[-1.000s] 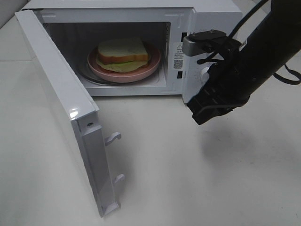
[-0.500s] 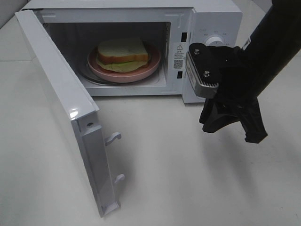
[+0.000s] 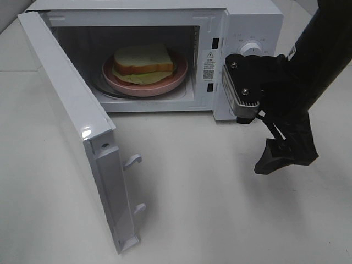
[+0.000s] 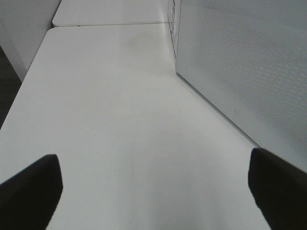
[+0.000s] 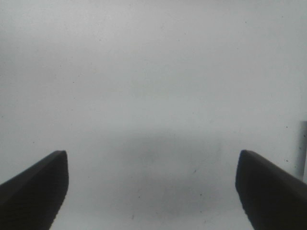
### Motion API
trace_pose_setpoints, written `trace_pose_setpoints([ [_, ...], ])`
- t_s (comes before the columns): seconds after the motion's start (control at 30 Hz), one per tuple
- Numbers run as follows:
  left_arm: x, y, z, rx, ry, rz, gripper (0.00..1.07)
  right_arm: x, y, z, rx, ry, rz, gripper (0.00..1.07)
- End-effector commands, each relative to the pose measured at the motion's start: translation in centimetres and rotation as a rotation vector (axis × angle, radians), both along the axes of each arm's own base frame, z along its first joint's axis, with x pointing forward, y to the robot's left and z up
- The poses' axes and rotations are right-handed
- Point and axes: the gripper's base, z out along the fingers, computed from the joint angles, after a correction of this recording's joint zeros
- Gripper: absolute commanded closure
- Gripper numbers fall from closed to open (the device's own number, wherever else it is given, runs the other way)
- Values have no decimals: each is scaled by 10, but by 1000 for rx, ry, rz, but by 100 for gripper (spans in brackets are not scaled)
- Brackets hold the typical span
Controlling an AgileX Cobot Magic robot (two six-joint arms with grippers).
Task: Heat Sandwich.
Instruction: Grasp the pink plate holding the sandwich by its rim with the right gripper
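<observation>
**Robot laboratory bench staged for a kitchen task.** A white microwave [image 3: 253, 22], with a sandwich [image 3: 144, 59] inside, is set alone on a plain white table [image 3: 220, 209]. A black robot arm [image 3: 324, 60] carrying a camera unit [image 3: 239, 91] is held over the tabletop. In the left wrist view, a second white table [image 4: 110, 14] is seen butted against the first, with dark floor [image 4: 5, 91] beside.
</observation>
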Motion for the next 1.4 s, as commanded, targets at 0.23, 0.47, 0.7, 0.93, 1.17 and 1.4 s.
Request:
trace_pose_setpoints([
  [0.23, -3, 0, 0, -3, -32, 3, 7, 1, 9, 10, -123, -100, 47, 14],
  [0.47, -3, 0, 0, -3, -32, 3, 7, 8, 33, 37, -138, -256, 128, 15],
  [0.7, -3, 0, 0, -3, -32, 3, 7, 16, 49, 52, -122, -331, 159, 17],
  [0.93, -3, 0, 0, -3, -32, 3, 7, 37, 70, 46, -109, -368, 171, 18],
  [1.17, -3, 0, 0, -3, -32, 3, 7, 54, 83, 33, -77, -393, 145, 18],
  [1.4, -3, 0, 0, -3, -32, 3, 7, 75, 100, 11, -41, -438, 152, 19],
])
